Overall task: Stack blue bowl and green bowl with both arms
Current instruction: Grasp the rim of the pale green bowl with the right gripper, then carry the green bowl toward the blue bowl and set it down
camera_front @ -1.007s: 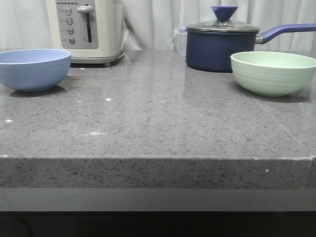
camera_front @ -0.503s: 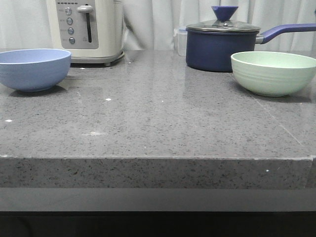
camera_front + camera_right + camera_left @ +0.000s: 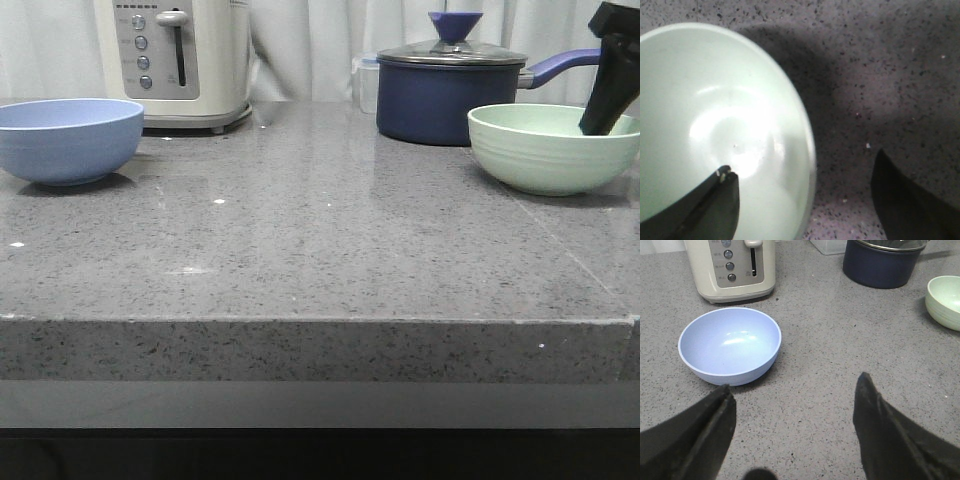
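From the front, the ridged mint green bowl (image 3: 553,148) sits at the worktop's (image 3: 320,250) right, the blue bowl (image 3: 68,139) far left; the left hand (image 3: 795,405) hangs spread near the blue bowl, while the right hand (image 3: 805,200) straddles the green rim, spread, one finger (image 3: 715,200) inside.

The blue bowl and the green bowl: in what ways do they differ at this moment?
The blue bowl is periwinkle and stands at the counter's left, near the toaster; the green bowl is pale mint and stands at the right, before the navy saucepan. The right gripper straddles the green bowl's rim, one finger inside; the left gripper is open and clear of the blue bowl. Both are upright, empty and of similar size.
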Robot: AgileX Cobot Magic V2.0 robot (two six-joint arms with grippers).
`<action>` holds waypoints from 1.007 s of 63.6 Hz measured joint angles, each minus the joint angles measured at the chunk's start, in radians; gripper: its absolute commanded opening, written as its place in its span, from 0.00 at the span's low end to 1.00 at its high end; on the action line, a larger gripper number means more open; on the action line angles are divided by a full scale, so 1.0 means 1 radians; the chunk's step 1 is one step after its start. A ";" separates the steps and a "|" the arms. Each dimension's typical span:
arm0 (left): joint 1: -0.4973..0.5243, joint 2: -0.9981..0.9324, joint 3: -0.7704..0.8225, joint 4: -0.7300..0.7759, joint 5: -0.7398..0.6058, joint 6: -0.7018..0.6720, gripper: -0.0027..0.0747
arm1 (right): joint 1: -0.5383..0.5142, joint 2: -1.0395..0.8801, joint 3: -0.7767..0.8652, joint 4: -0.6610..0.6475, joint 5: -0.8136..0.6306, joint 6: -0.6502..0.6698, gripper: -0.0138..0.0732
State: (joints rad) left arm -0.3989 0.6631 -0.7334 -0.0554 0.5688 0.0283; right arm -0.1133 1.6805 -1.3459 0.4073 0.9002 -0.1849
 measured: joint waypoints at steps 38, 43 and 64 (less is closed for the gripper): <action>0.000 0.000 0.000 0.000 0.000 0.001 0.67 | 0.000 0.015 -0.015 0.025 -0.010 -0.039 0.10; 0.000 0.000 0.000 0.000 0.000 0.001 0.67 | 0.002 0.018 -0.054 0.008 0.035 -0.058 0.10; 0.000 0.000 0.000 0.000 0.000 0.001 0.67 | 0.224 0.018 -0.244 -0.104 0.131 -0.037 0.10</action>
State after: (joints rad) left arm -0.3989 0.6631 -0.7334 -0.0554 0.5688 0.0297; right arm 0.1109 1.6981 -1.5895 0.3032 1.0313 -0.2223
